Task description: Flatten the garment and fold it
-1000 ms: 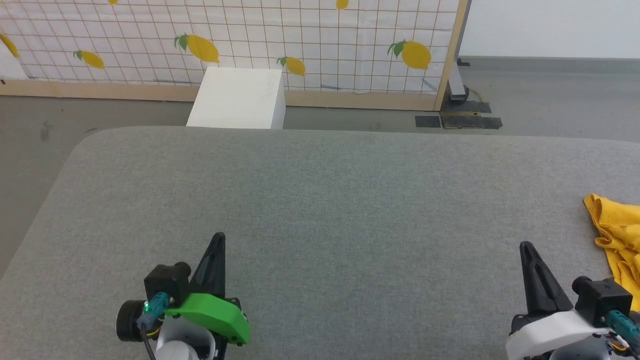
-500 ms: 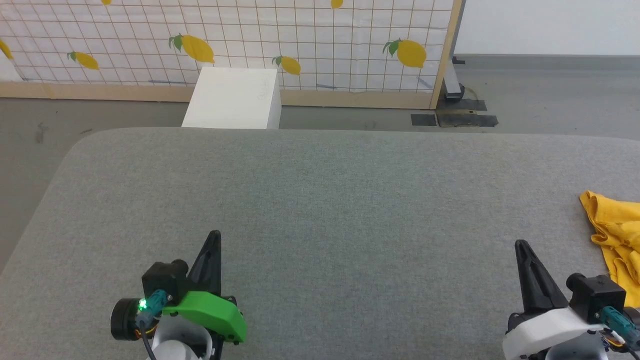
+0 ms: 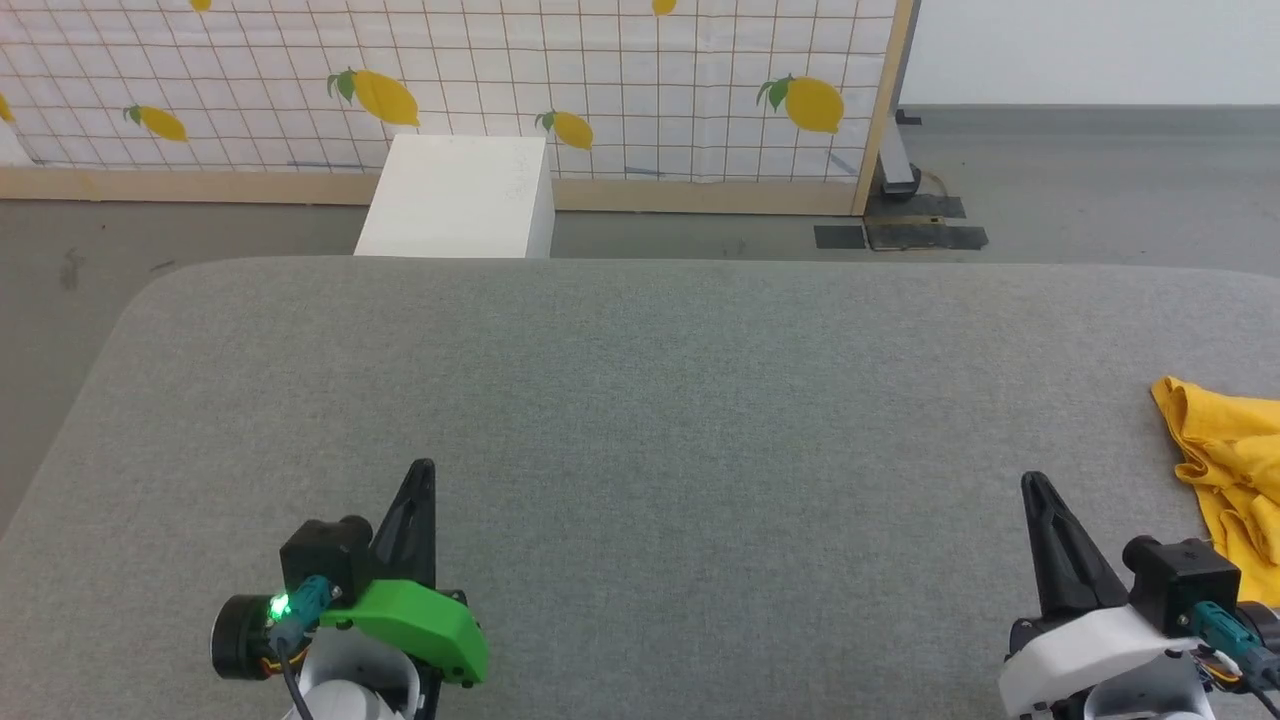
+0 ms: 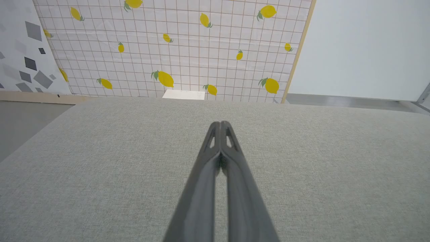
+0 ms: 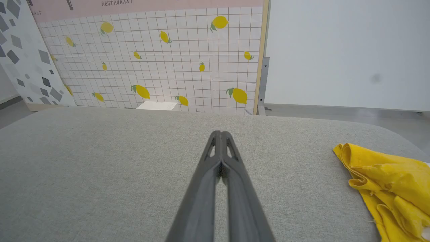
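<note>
The garment (image 3: 1222, 470), a crumpled yellow heap, lies at the right edge of the grey padded table (image 3: 650, 380), cut off by the head view's border. You see the right gripper (image 3: 1031, 484) near the heap's left side, apart from the cloth, its fingers clenched together on nothing. The left gripper (image 3: 423, 468), well apart at the lower left, is likewise clenched and empty. Beyond the table's far edge stand a white box (image 3: 455, 195) and a lemon-printed screen (image 3: 620, 70).
</note>
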{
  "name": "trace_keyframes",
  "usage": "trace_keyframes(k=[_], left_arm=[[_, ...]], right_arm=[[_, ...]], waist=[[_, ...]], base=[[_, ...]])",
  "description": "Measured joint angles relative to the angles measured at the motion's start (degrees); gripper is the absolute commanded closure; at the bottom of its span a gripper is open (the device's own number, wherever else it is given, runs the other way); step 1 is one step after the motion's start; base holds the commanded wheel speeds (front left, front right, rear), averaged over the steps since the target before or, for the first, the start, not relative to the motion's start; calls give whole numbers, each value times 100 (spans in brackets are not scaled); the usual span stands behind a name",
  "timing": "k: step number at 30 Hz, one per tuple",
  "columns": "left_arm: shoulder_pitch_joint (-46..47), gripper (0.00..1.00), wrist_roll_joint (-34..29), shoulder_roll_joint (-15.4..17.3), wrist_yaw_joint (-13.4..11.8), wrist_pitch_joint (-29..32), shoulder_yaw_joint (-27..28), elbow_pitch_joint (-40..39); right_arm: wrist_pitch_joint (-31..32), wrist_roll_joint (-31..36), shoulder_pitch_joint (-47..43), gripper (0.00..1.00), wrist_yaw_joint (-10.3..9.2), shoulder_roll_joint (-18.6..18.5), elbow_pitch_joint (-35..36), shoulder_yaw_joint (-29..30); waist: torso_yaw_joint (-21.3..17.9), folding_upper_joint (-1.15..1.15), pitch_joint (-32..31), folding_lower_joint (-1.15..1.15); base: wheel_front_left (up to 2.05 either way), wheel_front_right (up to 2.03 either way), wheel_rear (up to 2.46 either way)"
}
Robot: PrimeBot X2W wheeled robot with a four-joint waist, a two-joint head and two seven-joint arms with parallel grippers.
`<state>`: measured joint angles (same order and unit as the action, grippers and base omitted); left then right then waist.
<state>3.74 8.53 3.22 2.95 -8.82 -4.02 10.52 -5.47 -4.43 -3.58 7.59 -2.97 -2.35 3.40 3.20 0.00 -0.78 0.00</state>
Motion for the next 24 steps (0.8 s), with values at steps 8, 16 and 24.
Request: trace_keyframes(k=[8,16,24], left_arm=[[-26,100,-57,0,-12,94,43,-103],[-52,100,-129,-1,-52,177,92,-208],[-101,100,-268,-1,-83,272,135,-325]], right_arm=[[55,45,10,100,0,0,24,-35],[119,86,38,100,0,0,48,-75],[178,107,65,100,0,0,69,-111]], waist=[[-35,0,8,0],[-68,0,17,0],[-103,0,25,0]], base=[[0,0,0],[0,0,0],[0,0,0]])
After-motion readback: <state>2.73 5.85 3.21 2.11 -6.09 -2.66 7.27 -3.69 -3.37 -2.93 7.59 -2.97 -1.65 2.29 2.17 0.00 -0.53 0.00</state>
